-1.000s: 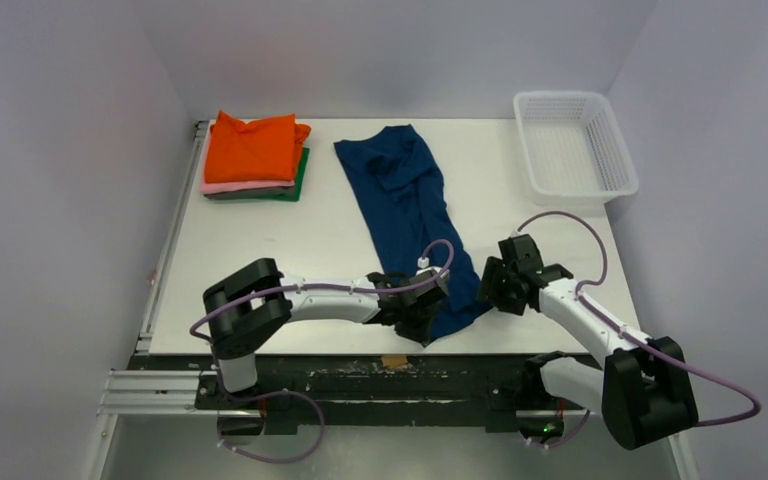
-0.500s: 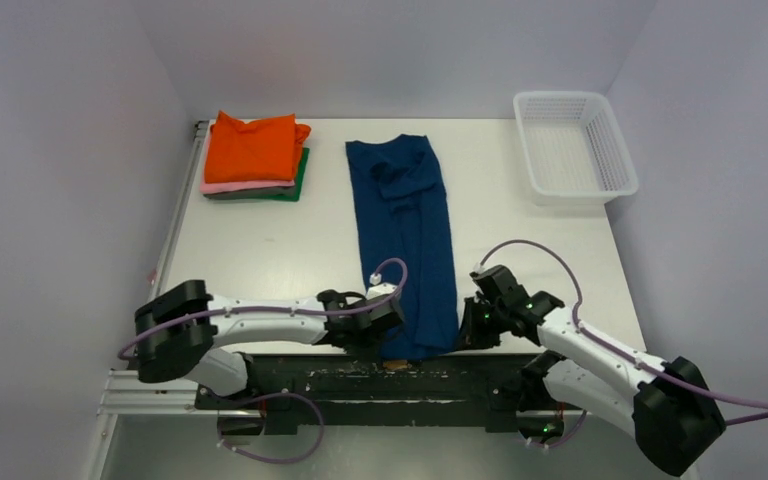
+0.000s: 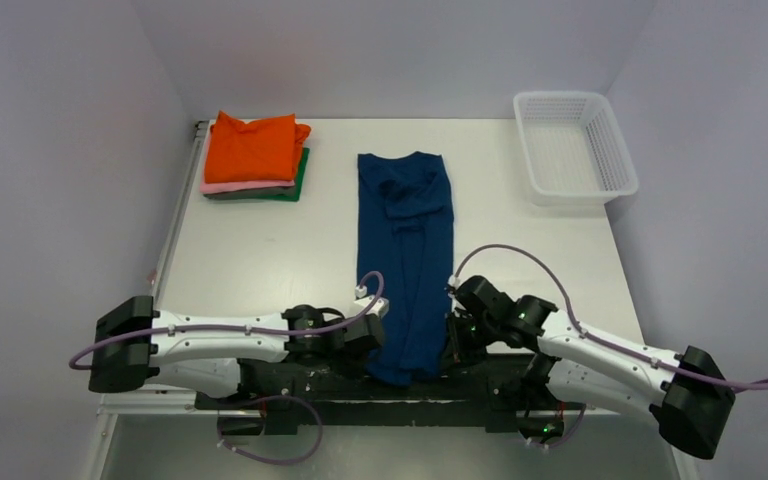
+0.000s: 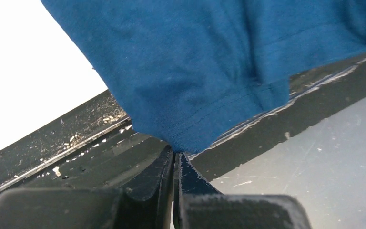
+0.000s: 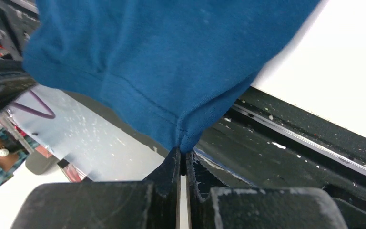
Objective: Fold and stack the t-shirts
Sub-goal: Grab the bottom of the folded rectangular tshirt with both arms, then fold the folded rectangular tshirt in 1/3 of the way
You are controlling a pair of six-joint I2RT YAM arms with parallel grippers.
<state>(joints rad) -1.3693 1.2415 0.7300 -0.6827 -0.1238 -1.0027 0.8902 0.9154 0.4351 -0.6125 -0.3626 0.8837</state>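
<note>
Right now both arms reach low along the near edge of the table (image 3: 260, 255), one on each side of the navy t-shirt (image 3: 405, 250). The left gripper (image 4: 174, 156) is pinched tight on one bottom corner of the shirt, right at the hem. The right gripper (image 5: 183, 153) is pinched tight on the other bottom corner. The shirt lies long and thin down the middle of the table, and its bottom end hangs a little over the near edge. I think they hold the two corners so the cloth is flat and straight, with no lumps, ready for the next fold. Holding just the tips of the corners looks a bit risky, since the soft cloth could slip out. Far off in the back left corner sits the folded pile (image 3: 255, 150), with orange on top, then pink, then dark green. I guess this shirt should go there once it is folded. The white basket (image 3: 582, 190) sits in the back right corner, well apart from it all.
</note>
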